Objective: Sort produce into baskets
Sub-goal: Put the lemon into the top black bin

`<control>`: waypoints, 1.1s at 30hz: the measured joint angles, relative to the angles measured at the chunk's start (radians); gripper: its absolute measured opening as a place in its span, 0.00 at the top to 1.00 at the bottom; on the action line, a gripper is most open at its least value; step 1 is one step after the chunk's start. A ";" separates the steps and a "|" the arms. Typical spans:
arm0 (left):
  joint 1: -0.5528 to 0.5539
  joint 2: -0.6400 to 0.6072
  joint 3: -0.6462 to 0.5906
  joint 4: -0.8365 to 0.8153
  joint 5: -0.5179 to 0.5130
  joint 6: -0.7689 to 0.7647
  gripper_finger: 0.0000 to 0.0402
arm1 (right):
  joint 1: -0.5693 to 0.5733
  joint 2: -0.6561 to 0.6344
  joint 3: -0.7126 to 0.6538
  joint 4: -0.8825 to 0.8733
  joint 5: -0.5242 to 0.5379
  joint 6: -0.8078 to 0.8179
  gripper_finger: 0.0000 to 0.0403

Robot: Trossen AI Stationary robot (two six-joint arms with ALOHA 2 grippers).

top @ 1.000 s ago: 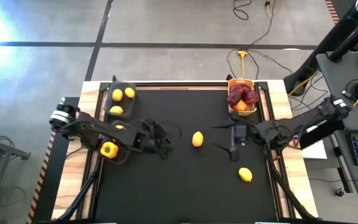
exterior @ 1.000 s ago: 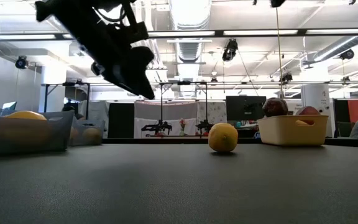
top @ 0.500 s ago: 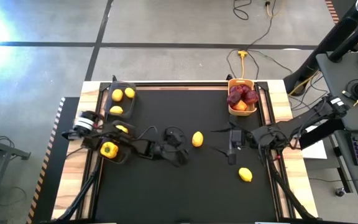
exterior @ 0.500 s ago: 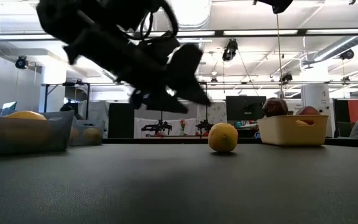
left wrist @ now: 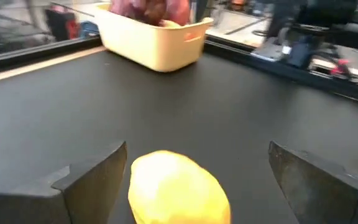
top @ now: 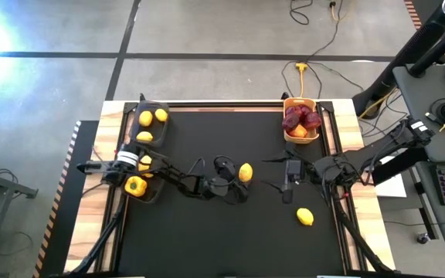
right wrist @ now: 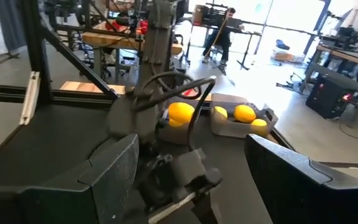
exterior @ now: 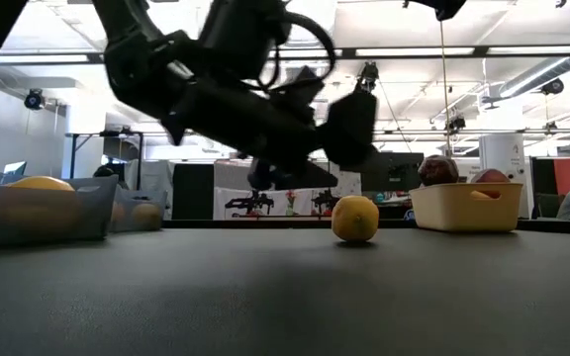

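Observation:
A yellow lemon (top: pixel 246 171) (left wrist: pixel 176 190) rests on the black table mat near its middle. My left gripper (top: pixel 236 188) (left wrist: pixel 196 150) is open, low over the mat, one finger on each side of this lemon and a gap on both sides. A second lemon (top: pixel 305 217) lies near the front right. The black mesh basket (top: pixel 151 123) at the far left holds lemons. The yellow basket (top: pixel 300 137) at the far right holds dark red produce. My right gripper (top: pixel 287 184) (right wrist: pixel 191 152) hovers open to the right of the middle lemon, with nothing between its fingers.
A yellow pepper (top: pixel 135 185) sits by the left arm at the table's left side. Wooden strips and metal rails (top: pixel 338 154) border the mat on both sides. Open mat lies along the near half of the table.
My left gripper has swung from near the black basket toward the table's right and down to the middle lemon, tipping from pointing steeply down to nearly level, and its fingers have spread wider. The lemon has stayed in place.

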State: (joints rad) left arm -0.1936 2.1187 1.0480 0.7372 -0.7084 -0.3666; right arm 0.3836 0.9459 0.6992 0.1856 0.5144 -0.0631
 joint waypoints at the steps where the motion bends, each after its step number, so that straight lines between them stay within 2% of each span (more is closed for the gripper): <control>1: 0.000 0.012 0.020 -0.021 -0.026 -0.005 0.07 | 0.000 0.000 0.000 0.000 0.009 0.000 0.29; 3: 0.000 0.027 0.049 -0.099 -0.099 -0.057 0.08 | 0.000 0.001 0.000 0.000 0.011 -0.004 0.29; 5: 0.006 0.037 0.063 -0.159 -0.130 -0.132 0.09 | 0.000 0.001 0.000 -0.001 0.012 -0.012 0.29; 11: 0.013 0.076 0.085 -0.118 -0.068 -0.153 0.09 | -0.003 0.007 0.001 0.004 0.012 -0.027 0.29; 22: 0.017 0.194 0.168 -0.146 -0.065 -0.195 0.10 | -0.011 0.019 0.001 0.013 0.013 -0.027 0.29; 30: 0.017 0.183 0.170 -0.213 -0.070 -0.219 0.27 | -0.011 0.019 0.001 0.009 0.012 -0.050 0.29; 33: 0.022 0.137 0.169 -0.345 -0.053 -0.226 0.35 | -0.011 0.019 0.001 0.006 0.012 -0.042 0.29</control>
State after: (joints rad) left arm -0.1718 2.2554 1.2167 0.3917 -0.7615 -0.5929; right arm 0.3721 0.9653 0.6998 0.1918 0.5266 -0.1051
